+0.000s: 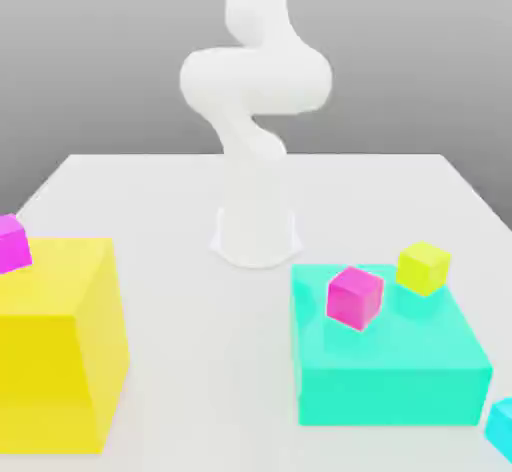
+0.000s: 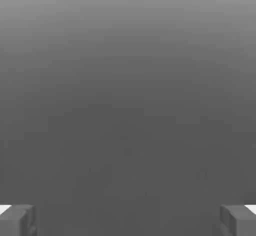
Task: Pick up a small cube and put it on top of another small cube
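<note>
1. The white robot arm (image 1: 255,110) is seen in the exterior view rising from its base at the back middle of the pale white counter (image 1: 200,360), folded up well above the blocks.
2. In the hand view, the end effector (image 2: 128,220) is shown with its two grey fingertips (image 2: 17,220) wide apart at opposite edges of the picture, nothing between them, and only a plain grey backdrop beyond. It is judged that no reach toward a cube has begun.
3. The small plain cyan cube (image 1: 502,427) is found at the near corner of the exterior view's right, cut by the picture's edge, resting on the counter just beside the big flat teal block (image 1: 390,360). Its faces are flat and unmarked, matching the other little cubes in size.
4. A small magenta cube (image 1: 354,297) and a small yellow-green cube (image 1: 423,267) are set on top of the teal block, near each other but apart; either is judged a possible base for stacking.
5. A large yellow block (image 1: 55,345) is placed at the exterior view's left, with another small magenta cube (image 1: 12,244) beside its far upper edge.
</note>
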Robot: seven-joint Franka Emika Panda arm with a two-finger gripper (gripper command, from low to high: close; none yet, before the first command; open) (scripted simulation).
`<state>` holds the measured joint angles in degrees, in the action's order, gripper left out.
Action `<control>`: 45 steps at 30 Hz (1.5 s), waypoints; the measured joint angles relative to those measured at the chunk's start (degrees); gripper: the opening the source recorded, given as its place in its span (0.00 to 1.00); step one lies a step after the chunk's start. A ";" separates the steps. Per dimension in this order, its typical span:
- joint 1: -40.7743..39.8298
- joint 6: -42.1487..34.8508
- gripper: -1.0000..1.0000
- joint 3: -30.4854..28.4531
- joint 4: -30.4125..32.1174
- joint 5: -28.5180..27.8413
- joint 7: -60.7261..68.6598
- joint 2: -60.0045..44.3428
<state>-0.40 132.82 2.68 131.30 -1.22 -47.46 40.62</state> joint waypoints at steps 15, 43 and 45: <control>0.66 6.23 0.50 14.20 -2.90 -10.79 -12.25 -31.47; 15.50 20.57 0.00 15.40 -7.68 -20.52 -24.58 -73.26; 14.21 18.23 0.00 17.09 -6.91 -18.63 -23.25 -70.09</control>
<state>13.82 151.05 19.76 124.39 -19.85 -70.71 -29.47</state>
